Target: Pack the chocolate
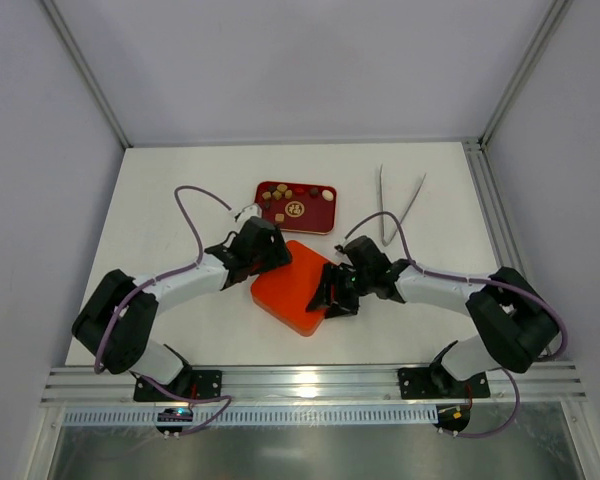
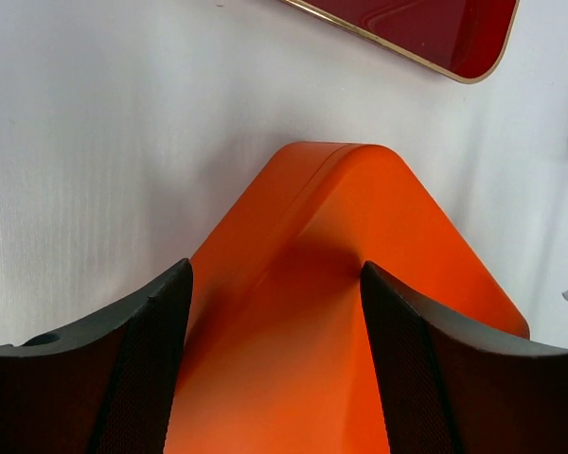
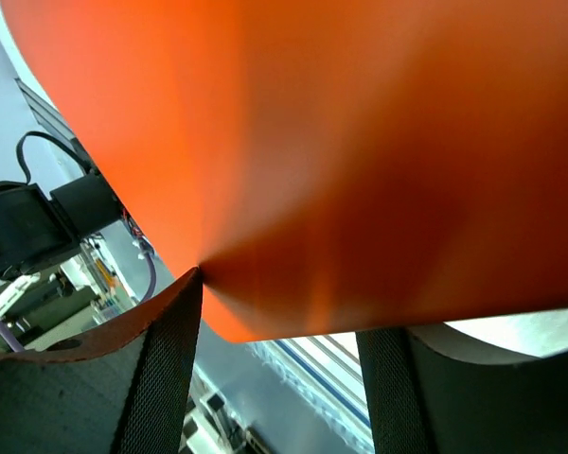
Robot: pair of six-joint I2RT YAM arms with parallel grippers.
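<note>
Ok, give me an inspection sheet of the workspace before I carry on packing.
Surface: white table, nothing spilled.
Job's things: small brown, tan and cream chocolate pieces lie in the dark red rectangular tray. The orange square box sits in front of it, showing a plain top.
Clutter: metal tongs right of the tray.
Grippers: left gripper closed on a box corner. Right gripper closed on the box's right edge.
Cables: lilac cable looping off each arm, none over the tray.
Surroundings: grey walls, aluminium rail.
</note>
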